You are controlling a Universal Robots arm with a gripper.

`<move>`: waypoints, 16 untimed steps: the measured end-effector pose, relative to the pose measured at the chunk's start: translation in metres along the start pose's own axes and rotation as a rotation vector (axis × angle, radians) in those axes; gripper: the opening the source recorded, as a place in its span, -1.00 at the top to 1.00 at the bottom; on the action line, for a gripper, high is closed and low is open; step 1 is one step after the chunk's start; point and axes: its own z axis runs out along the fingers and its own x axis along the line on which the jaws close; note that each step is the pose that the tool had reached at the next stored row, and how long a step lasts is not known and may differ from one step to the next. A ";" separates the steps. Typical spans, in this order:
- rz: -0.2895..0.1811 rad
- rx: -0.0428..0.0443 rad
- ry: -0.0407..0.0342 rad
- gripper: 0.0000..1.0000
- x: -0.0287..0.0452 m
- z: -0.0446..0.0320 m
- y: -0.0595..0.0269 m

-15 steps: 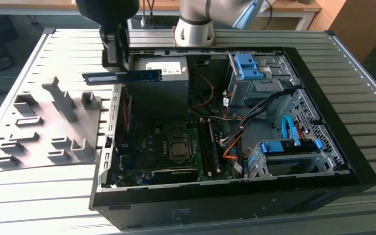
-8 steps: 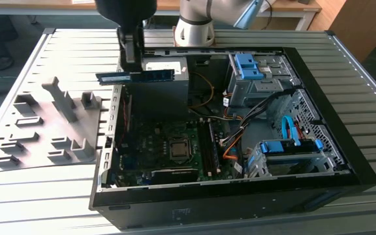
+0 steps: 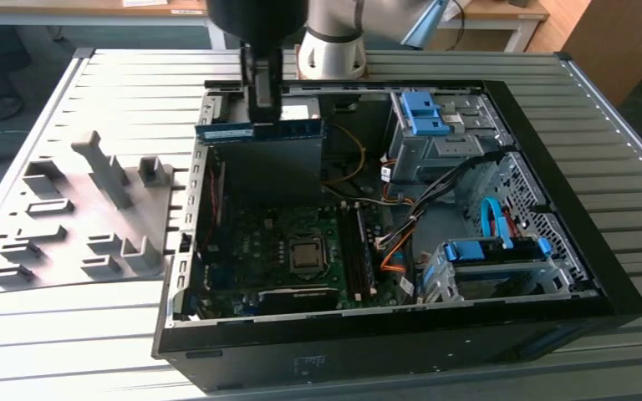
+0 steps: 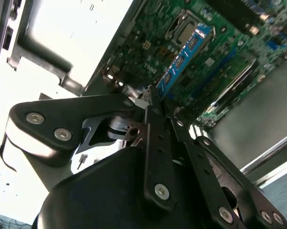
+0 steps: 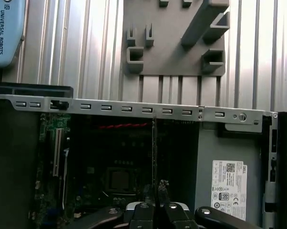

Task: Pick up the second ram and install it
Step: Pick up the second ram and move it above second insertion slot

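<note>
The gripper has its fingers clamped together on the memory stick, which hangs just under them, edge down, above the open computer case. Its long axis runs crosswise to the fingers. The black slot rails lie well below, seemingly angled across the stick's length.

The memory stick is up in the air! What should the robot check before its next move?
1. Grip: the pincer is shut on the second ram: ok.
2. The ram hangs clear above the computer case: ok.
3. The ram looks about level in the exterior view: ok.
4. The ram is lined up with the slot rails: not ok, it looks crosswise and off to one side of them.
5. A rail is free: cannot tell.
</note>
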 end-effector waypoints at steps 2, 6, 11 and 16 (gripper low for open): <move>0.000 -0.0001 0.0001 0.73 0.0004 -0.0002 -0.0083; 0.000 -0.0001 0.0000 0.73 0.0011 -0.0005 -0.0238; 0.000 -0.0001 0.0000 0.73 0.0019 -0.0008 -0.0408; 0.000 -0.0001 0.0000 0.73 0.0026 -0.0009 -0.0560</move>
